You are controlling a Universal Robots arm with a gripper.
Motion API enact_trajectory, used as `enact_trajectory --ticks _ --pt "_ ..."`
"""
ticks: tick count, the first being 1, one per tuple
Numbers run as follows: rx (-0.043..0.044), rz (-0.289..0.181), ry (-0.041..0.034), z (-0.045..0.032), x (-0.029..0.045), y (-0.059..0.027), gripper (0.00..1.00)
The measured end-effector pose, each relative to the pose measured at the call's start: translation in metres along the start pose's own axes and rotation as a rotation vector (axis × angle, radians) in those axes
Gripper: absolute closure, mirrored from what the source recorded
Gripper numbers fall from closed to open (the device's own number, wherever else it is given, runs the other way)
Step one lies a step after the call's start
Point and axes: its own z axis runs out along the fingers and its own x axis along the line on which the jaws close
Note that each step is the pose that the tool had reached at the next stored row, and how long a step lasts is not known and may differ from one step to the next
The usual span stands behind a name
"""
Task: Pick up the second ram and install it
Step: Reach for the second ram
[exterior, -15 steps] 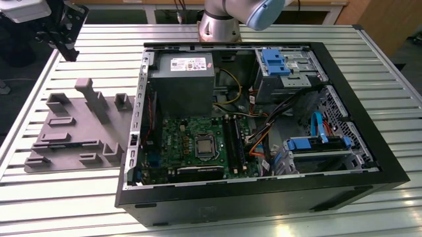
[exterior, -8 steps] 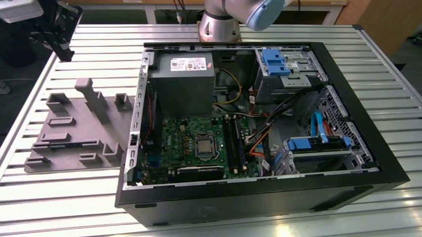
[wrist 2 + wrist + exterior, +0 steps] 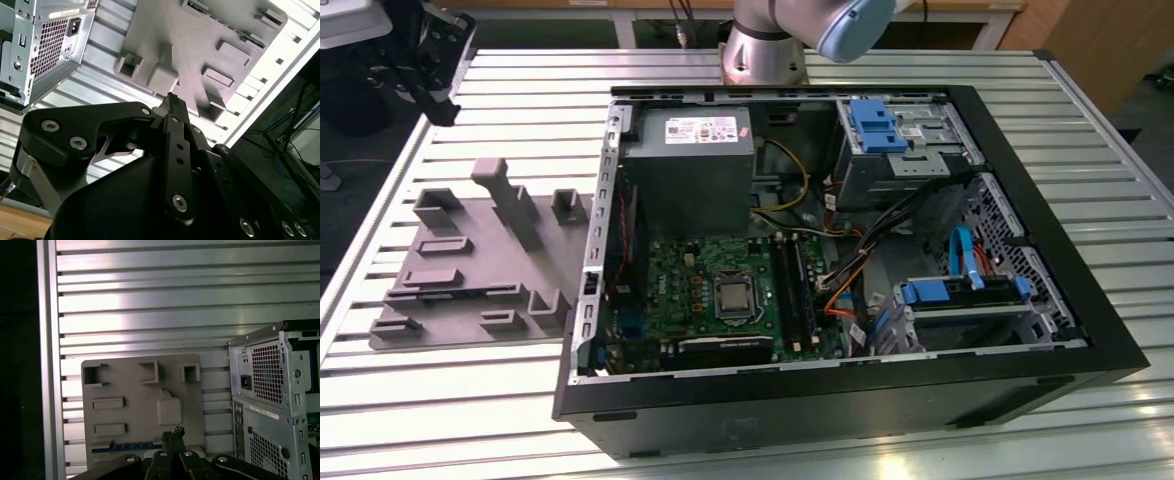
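The black gripper (image 3: 173, 432), slim fingertips pressed together on nothing, hangs above the ribbed aluminium table (image 3: 150, 300), with bare slats running to the table's edge. The second ram (image 3: 131, 445), a dark blue strip, stands on its long edge in a slot along one edge of the matte grey moulded tray (image 3: 145, 390), just beside the open steel computer case (image 3: 1041, 330).

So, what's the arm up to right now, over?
Gripper shut, empty, apart from the grey holder tray. Second ram sits in the tray's slot, not yet picked up. Nothing between them.
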Motion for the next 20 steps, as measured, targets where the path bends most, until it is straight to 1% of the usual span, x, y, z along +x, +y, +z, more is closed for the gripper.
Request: enact_trajectory --ticks 10,16,18,20 --pt "-0.0001 0.0 -0.0001 0.0001 0.0014 -0.0004 0.89" --pt "0.0 0.0 0.0 0.0008 0.0031 -0.0058 0.89" --pt "0.0 0.0 0.0 0.001 0.0053 -0.0081 0.89" --pt "0.0 0.0 0.0 0.0009 0.0111 -0.0095 0.89"
